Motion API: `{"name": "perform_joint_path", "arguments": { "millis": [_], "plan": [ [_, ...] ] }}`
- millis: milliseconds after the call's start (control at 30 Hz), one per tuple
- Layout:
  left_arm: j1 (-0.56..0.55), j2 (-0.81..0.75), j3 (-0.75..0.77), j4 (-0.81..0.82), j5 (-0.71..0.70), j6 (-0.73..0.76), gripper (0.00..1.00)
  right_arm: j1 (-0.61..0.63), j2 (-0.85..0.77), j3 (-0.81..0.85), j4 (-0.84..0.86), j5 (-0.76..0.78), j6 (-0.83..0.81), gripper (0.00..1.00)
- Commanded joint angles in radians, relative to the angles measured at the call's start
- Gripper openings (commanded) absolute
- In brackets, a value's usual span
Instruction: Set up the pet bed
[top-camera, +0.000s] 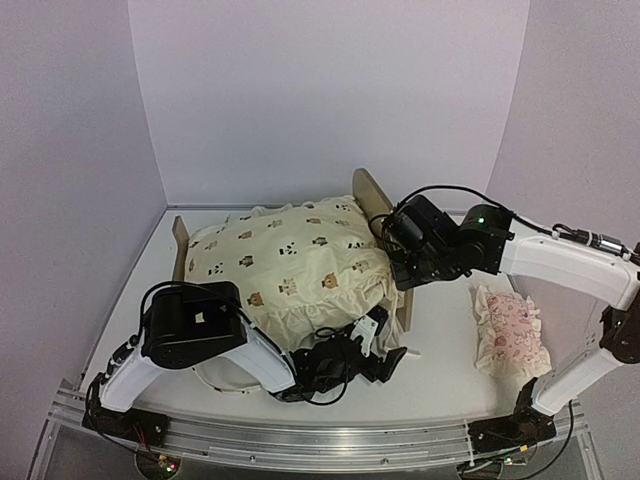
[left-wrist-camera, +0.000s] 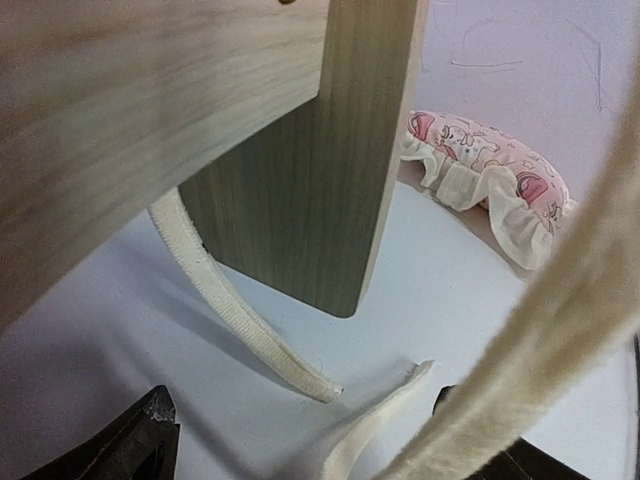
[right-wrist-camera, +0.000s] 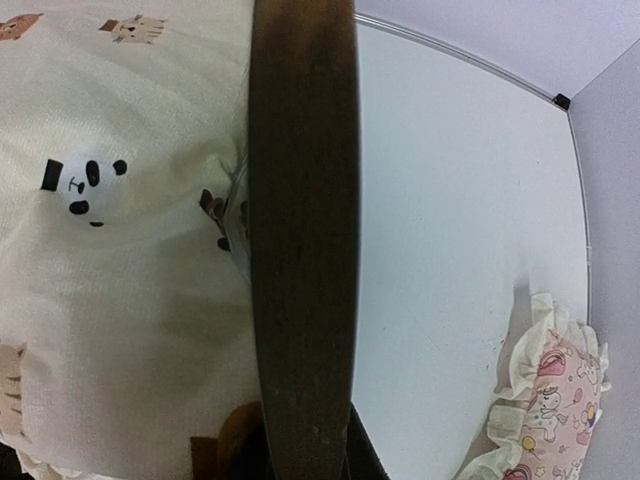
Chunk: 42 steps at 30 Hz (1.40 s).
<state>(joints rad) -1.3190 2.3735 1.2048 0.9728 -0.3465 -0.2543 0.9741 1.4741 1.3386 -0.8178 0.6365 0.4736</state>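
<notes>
Left end effector (top-camera: 390, 360) is gaping wide, gripping nothing, low over tabletop (top-camera: 440, 388); right end effector (top-camera: 400, 258) is pinching pet bed (top-camera: 181, 242) by its headboard (top-camera: 372, 192); bed is lying mid-tabletop, long axis running left-right, headboard pointing right, cushion (top-camera: 290, 255) covering it; pink pillow (top-camera: 510, 335) is sitting beyond headboard.

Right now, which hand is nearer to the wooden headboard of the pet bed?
The right. The right hand is shut on the headboard's top edge; the left hand is open just in front of its near corner, not touching it.
</notes>
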Motion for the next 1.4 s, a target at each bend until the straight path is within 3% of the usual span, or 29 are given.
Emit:
{"name": "perform_joint_path", "arguments": {
  "millis": [0, 100, 333, 467, 633, 767, 967, 1133, 1367],
  "plan": [
    [0.010, 0.057, 0.086, 0.090, -0.078, 0.011, 0.84, 0.010, -0.020, 0.126, 0.098, 0.106, -0.011, 0.00],
    [0.006, 0.093, 0.141, 0.091, -0.160, 0.020, 0.83, 0.011, -0.006, 0.149, 0.094, 0.111, -0.010, 0.00],
    [0.002, 0.156, 0.238, 0.073, -0.251, 0.049, 0.69, 0.010, 0.006, 0.175, 0.094, 0.098, -0.007, 0.00],
    [-0.007, 0.187, 0.280, 0.052, -0.332, 0.068, 0.66, 0.010, 0.009, 0.186, 0.092, 0.084, -0.009, 0.00],
    [-0.007, 0.229, 0.330, 0.029, -0.339, 0.081, 0.58, 0.012, 0.012, 0.190, 0.092, 0.058, -0.006, 0.00],
    [-0.005, 0.244, 0.347, 0.021, -0.349, 0.094, 0.43, 0.011, 0.009, 0.195, 0.091, 0.049, -0.005, 0.00],
    [-0.002, 0.252, 0.359, 0.015, -0.362, 0.105, 0.30, 0.013, 0.008, 0.200, 0.090, 0.041, -0.006, 0.00],
    [0.003, 0.250, 0.358, 0.001, -0.359, 0.105, 0.01, 0.015, 0.003, 0.198, 0.090, 0.043, -0.009, 0.00],
    [0.000, 0.136, 0.198, 0.053, -0.235, 0.074, 0.00, 0.015, 0.002, 0.182, 0.090, 0.079, -0.016, 0.00]
  ]
}}
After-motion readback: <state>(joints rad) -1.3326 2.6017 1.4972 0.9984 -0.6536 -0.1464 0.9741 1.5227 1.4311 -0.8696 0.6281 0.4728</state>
